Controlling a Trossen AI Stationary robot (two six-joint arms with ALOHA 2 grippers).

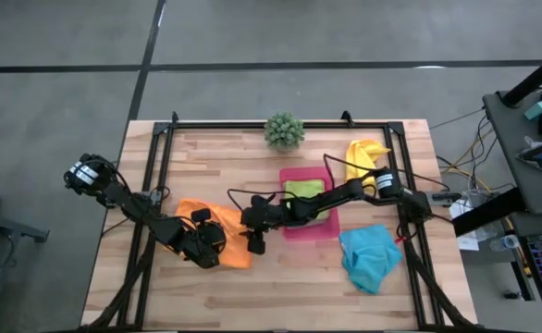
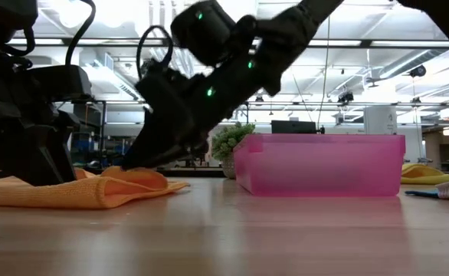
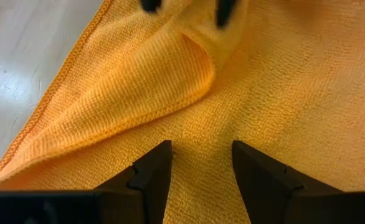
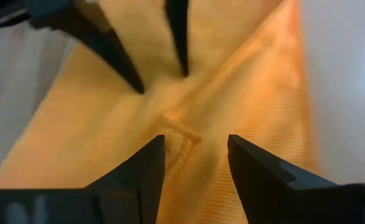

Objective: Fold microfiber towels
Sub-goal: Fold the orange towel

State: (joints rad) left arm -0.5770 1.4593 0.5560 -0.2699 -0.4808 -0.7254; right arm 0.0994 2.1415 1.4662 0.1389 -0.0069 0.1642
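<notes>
- i see the pink tray (image 1: 330, 225) sitting right of centre on the wooden counter (image 1: 280, 287); the lime green towel (image 1: 305, 191) lies inside it, toward the far end, partly hidden under my right arm.
- from the low view the pink tray (image 2: 320, 164) shows translucent walls; i cannot make out its contents from there.
- the orange towel (image 1: 232, 242) lies flat on the counter left of the tray, with one edge folded over onto itself (image 3: 170, 74).
- my left gripper (image 1: 203, 242) is down over the orange towel, fingers (image 3: 151, 177) spread apart, cloth showing between them, nothing pinched.
- my right gripper (image 1: 253, 238) reaches across the tray to the towel's right edge; its fingers (image 4: 142, 174) stand parted over the orange cloth (image 4: 232, 106), gripping nothing that i can see.
- in each wrist view, the other arm's fingertips show just across the fold.
- the yellow towel (image 1: 364, 159) lies bunched at the far right of the counter, beyond the tray.
- the turquoise blue towel (image 1: 368, 255) lies crumpled on the counter just right of the tray's near corner.
- a small potted plant (image 1: 284, 130) stands at the far edge, behind the tray.
</notes>
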